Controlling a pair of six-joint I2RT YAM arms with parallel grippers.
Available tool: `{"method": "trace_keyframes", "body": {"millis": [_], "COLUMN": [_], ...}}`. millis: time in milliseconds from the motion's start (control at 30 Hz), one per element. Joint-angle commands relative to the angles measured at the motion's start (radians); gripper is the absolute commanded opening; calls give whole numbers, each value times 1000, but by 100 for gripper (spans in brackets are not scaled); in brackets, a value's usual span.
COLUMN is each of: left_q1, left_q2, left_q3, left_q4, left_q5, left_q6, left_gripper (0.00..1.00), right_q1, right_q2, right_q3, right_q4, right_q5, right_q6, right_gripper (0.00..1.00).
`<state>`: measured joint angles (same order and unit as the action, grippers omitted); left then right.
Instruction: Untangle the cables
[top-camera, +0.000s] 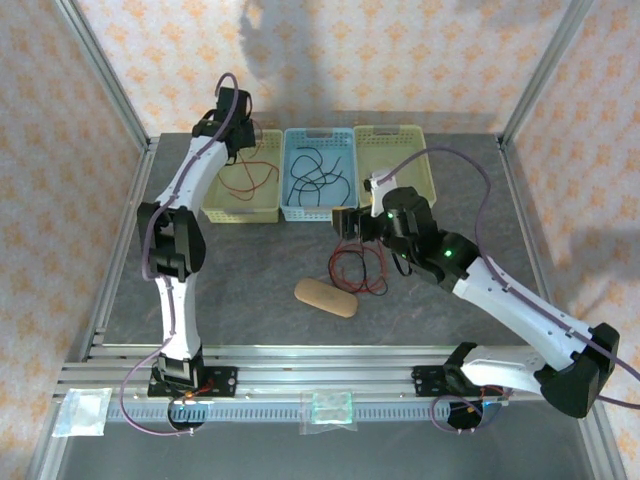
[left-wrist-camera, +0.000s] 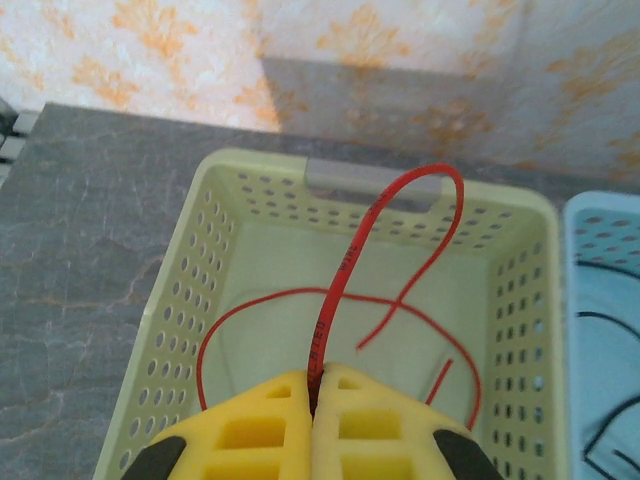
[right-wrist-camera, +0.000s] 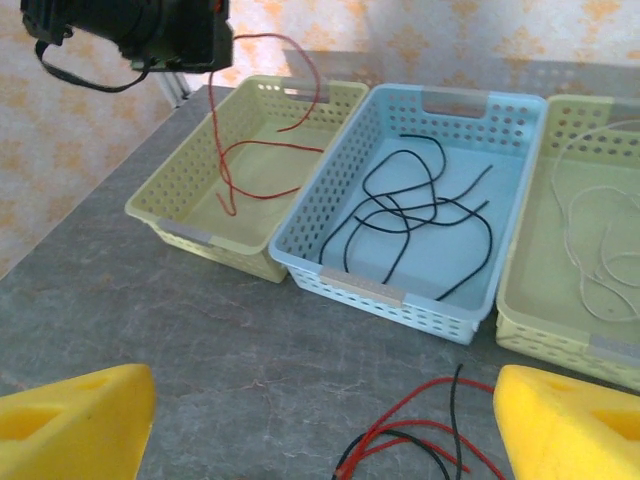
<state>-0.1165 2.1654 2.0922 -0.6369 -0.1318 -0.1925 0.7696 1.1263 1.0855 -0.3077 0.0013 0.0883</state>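
the left gripper (left-wrist-camera: 318, 385) is seen clamped on a red cable (left-wrist-camera: 345, 260) above the far-left yellow basket (left-wrist-camera: 175, 290). the cable's long axis runs roughly upright from the fingers, with its lower loops reaching down into the basket, so a release there is judged to come next. the right gripper (right-wrist-camera: 325, 415), its fingers held wide apart, is the nearer to the red-and-black tangle (right-wrist-camera: 420, 445), which lies on the table on the near side of the blue basket (right-wrist-camera: 360, 285), below and between those fingers.

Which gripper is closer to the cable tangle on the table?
Right. The right gripper hangs open by the far edge of the tangle; the left gripper is over the left yellow basket, shut on a red cable.
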Motion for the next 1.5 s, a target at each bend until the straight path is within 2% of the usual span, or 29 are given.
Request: {"method": "trace_keyframes", "body": {"millis": [0,67,167,300,367,400,467,567,767,933,1033,1367,1467], "left_q1": [11,15,36,40,41,41,41,40,23,-33,-81,-254,-310], "left_q2": [40,57,97,106,106,106,101,70,-58,-240,-355,-659,-722], "left_q3": [26,4,8,-2,2,7,11,4,-41,-195,-291,-664,-752], "left_q4": [-94,-84,-100,-90,-94,-98,-101,-98,-54,63,107,275,311], "left_q5": [-60,-50,20,18,18,18,18,35,115,157,163,126,113], "left_q6": [-28,-35,-65,-76,-80,-81,-85,-87,-66,-32,-25,-92,-124], "left_gripper": [0,0,0,0,1,4,23,42,55,80,83,84,85], "right_q1": [6,6,7,7,7,7,6,7,7,6,1,-105,-126], "right_q2": [-29,-25,-12,28,49,49,45,-8,-86,-26,-1,43,92], "right_q3": [-11,-12,-26,-36,-33,-32,-31,-65,-108,-66,-63,-83,-67], "right_q4": [-11,-26,-48,-92,-112,-115,-119,-77,-48,-159,-208,-279,-320], "right_q5": [91,111,145,190,175,178,180,144,109,169,168,-24,-59], "right_q6": [59,75,123,197,230,248,295,295,262,327,374,442,449], "right_gripper": [92,100,100,99,100,100,100,100,100,100,100,100,97]}}
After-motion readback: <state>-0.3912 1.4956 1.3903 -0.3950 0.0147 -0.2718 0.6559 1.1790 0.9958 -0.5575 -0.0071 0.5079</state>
